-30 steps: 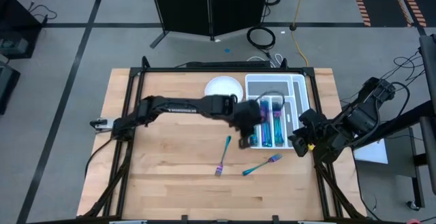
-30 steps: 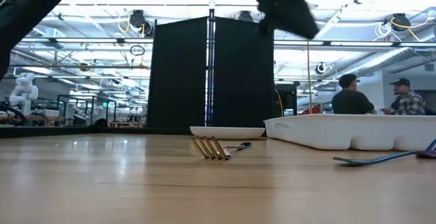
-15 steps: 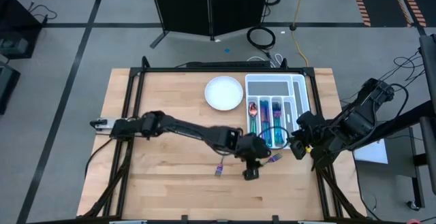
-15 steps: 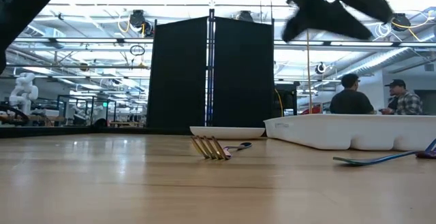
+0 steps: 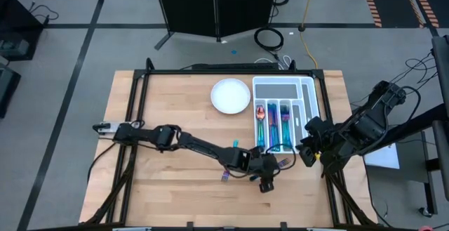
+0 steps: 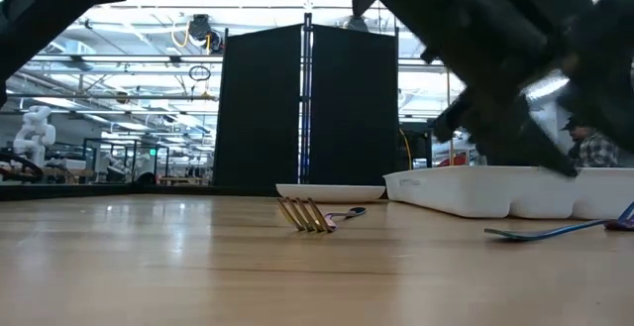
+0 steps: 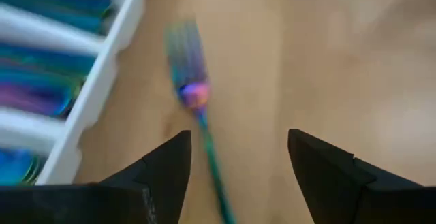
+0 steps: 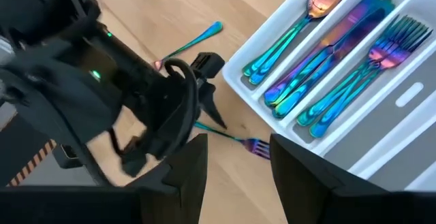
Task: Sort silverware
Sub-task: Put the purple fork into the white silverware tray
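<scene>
While the left gripper [image 5: 265,182] stands over a loose fork [image 5: 278,165], the right gripper [image 5: 306,149] waits beside the cutlery tray [image 5: 306,85].

High view: a second fork [image 5: 226,175] lies near on the table [image 5: 175,104]; sorted silverware [image 5: 273,124] fills part of the tray. Low view: both forks lie flat [image 6: 309,214] [image 6: 555,231]. Left wrist view: fingers [image 7: 157,176] spread wide, empty, straddling the fork's handle [image 7: 197,115]. Right wrist view: right fingers [image 8: 187,173] parted, holding nothing; spoons, knives and forks lie in separate compartments.

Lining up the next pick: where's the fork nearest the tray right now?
In the high view, the fork lies on the table just below the cutlery tray, under the open left gripper.
</scene>
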